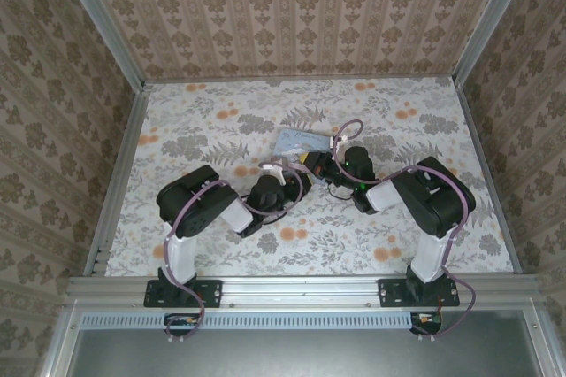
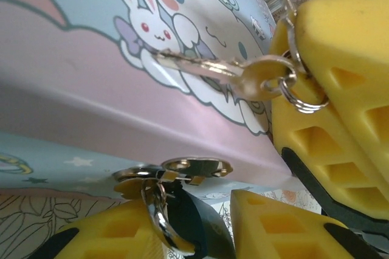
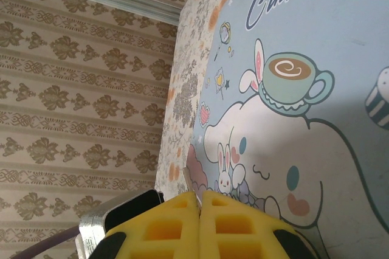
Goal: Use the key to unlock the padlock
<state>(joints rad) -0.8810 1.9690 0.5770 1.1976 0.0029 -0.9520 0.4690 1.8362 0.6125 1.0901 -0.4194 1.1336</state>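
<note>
Pastel cartoon tin (image 1: 298, 140) lies on floral table (image 1: 203, 129)

The left arm (image 1: 199, 209) and right arm (image 1: 433, 196) are meeting over the middle of the floral surface (image 1: 221, 244), where the left claw (image 1: 296, 179) and right claw (image 1: 315, 162) are crowding tip to tip just near of the pastel tin (image 1: 296, 140), leaving almost no gap between them. The tin is blocking the way farther out, its printed face looming close behind the key (image 2: 213, 69) in the left wrist view. The padlock (image 2: 193, 221) is filling the space between the left claw's fingers (image 2: 121, 219); the right claw's pads (image 3: 182, 207) are pressing together. Open surface is lying left, right and far of the tin, with wallpapered walls (image 1: 53, 129) hemming in three sides.
</note>
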